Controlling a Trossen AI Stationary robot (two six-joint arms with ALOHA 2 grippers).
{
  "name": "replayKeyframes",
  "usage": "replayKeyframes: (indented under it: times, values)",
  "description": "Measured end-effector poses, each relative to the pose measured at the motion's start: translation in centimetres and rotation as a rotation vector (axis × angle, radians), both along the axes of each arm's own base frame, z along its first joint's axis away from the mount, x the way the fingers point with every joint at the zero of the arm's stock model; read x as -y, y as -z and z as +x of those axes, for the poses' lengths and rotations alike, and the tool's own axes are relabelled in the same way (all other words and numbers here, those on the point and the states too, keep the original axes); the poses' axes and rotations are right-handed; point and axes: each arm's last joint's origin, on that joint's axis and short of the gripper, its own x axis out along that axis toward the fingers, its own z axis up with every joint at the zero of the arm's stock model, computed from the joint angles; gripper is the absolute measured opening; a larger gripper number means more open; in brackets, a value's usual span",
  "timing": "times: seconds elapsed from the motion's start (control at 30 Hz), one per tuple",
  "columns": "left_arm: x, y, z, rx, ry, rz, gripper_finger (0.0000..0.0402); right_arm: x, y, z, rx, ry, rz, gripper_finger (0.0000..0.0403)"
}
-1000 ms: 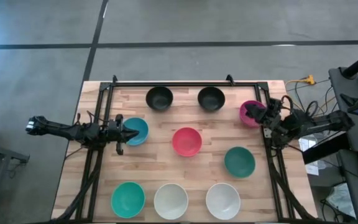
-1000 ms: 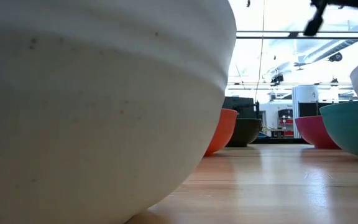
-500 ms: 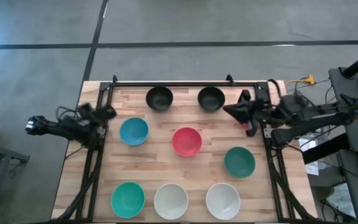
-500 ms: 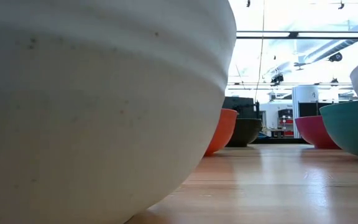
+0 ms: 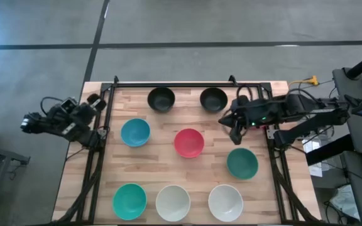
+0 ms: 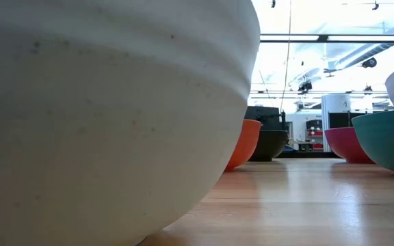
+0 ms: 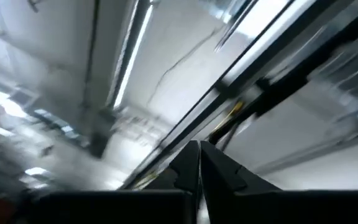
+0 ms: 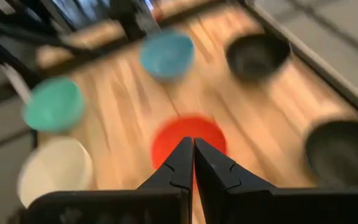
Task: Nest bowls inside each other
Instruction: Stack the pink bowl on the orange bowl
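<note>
Eight bowls show upright on the wooden table in the high view: two black (image 5: 161, 99) (image 5: 213, 99) at the far side, blue (image 5: 135, 132), red (image 5: 188, 142), teal (image 5: 242, 163), and a near row of teal (image 5: 129, 201), white (image 5: 173, 203) and white (image 5: 225, 203). The magenta bowl (image 6: 344, 145) shows only in the low view; in the high view my right arm covers it. My right gripper (image 5: 229, 123) (image 8: 193, 144) is shut and empty above the table, between the right black bowl and the red bowl (image 8: 188, 140). My left gripper (image 5: 97, 100) (image 7: 199, 147) is shut and empty, above the table's left margin, pointing upward.
A black metal frame (image 5: 187, 83) runs along the table's far edge and down both sides. Cables and equipment (image 5: 357, 125) stand off the right edge. A white bowl (image 6: 115, 102) fills the low view's foreground. Bare wood lies between the bowls.
My left gripper has drawn back from the blue bowl to above the table's left margin and tipped upward. My right gripper has gone from the magenta bowl toward the table's middle, above the boards. No bowl has moved.
</note>
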Motion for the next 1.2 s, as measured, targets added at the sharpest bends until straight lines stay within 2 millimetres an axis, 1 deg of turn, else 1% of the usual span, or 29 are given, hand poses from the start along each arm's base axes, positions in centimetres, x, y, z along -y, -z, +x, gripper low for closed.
replayKeyframes:
  times: [0.07,0.13,0.23,0.3,0.4,0.47,0.53,0.63,0.73,0.83,0.97,1.2]
  values:
    - [0.1,-1.5,1.5,-0.124,-0.067,0.014,0.0000,0.0,0.8,0.2,-0.090,0.042,0.027,0.0009]
    - [0.3,-2.8,2.9,-0.262,-0.077,-0.002,0.0000,0.0,1.6,0.1,-0.177,0.097,0.059,0.0009]
    - [0.5,-4.3,4.6,-0.551,-0.100,0.019,0.0000,0.1,2.7,-0.6,-0.309,0.202,0.104,0.0009]
    - [0.5,-5.3,4.9,-0.736,-0.102,0.044,0.0000,0.2,3.4,-1.2,-0.393,0.283,0.130,0.0009]
    - [0.4,-6.9,4.4,-0.935,-0.105,0.059,0.0000,0.4,4.0,-2.3,-0.488,0.411,0.162,0.0009]
    - [0.5,-7.4,5.0,-1.065,-0.117,0.088,0.0000,0.6,4.1,-2.8,-0.516,0.488,0.165,0.0009]
    - [0.5,-7.7,5.2,-1.168,-0.131,0.111,0.0000,0.8,4.3,-3.0,-0.498,0.537,0.161,0.0009]
    - [0.3,-7.6,5.8,-1.299,-0.156,0.122,0.0000,1.6,4.6,-3.4,-0.495,0.582,0.170,0.0009]
    - [-0.2,-7.1,6.5,-1.369,-0.185,0.076,0.0000,2.7,4.8,-3.7,-0.504,0.623,0.182,0.0009]
    - [-0.7,-6.9,7.2,-1.384,-0.208,0.037,0.0000,4.3,5.1,-4.1,-0.542,0.616,0.172,0.0009]
    - [-1.1,-6.7,8.3,-1.384,-0.188,-0.008,0.0000,7.2,5.9,-4.9,-0.622,0.621,0.139,0.0009]
    - [-1.1,-7.0,10.5,-1.309,-0.160,-0.032,0.0000,12.3,8.6,-6.7,-0.761,0.551,0.255,0.0009]
